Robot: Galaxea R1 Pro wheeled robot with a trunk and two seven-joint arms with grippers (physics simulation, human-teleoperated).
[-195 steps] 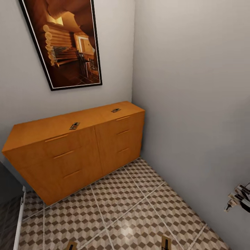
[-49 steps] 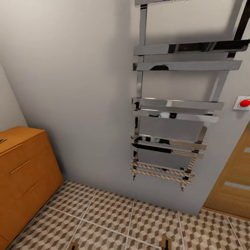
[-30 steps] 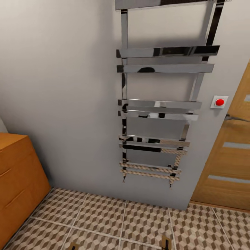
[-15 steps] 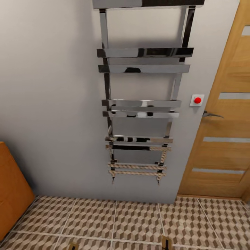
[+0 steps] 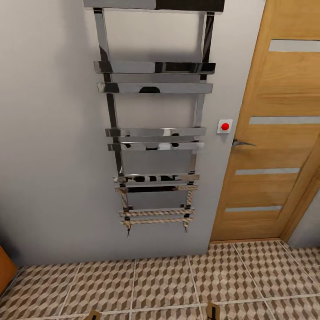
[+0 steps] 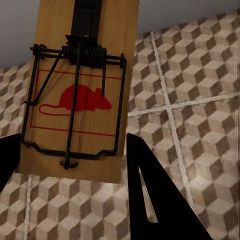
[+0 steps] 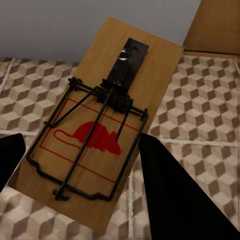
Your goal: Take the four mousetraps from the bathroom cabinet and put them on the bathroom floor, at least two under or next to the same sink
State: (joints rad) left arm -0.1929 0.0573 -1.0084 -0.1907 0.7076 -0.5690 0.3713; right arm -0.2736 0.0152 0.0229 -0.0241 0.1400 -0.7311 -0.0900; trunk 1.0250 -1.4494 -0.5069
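Note:
My left gripper (image 6: 75, 167) is shut on a mousetrap (image 6: 80, 95), a brown wooden board with a black wire spring and a red mouse mark. The board sits between the black fingers (image 6: 150, 200) above the cube-patterned bathroom floor (image 6: 200, 100). My right gripper (image 7: 82, 175) is shut on a second mousetrap (image 7: 105, 125), also held over the floor (image 7: 200, 115). In the head view the tips of both mousetraps (image 5: 93, 314) (image 5: 212, 311) poke up at the bottom edge. A sliver of the orange cabinet (image 5: 4, 273) shows at the lower left. The sink is out of view.
A chrome ladder towel rail (image 5: 153, 133) hangs on the grey wall straight ahead. To its right is a red button on a white plate (image 5: 225, 126), then a shut wooden door (image 5: 275, 133) with a lever handle. Tiled floor (image 5: 178, 280) runs along the wall.
The whole view has swung right: the cabinet has slid off to the left and the towel rail and door have come in. Both mousetraps stay at the bottom edge.

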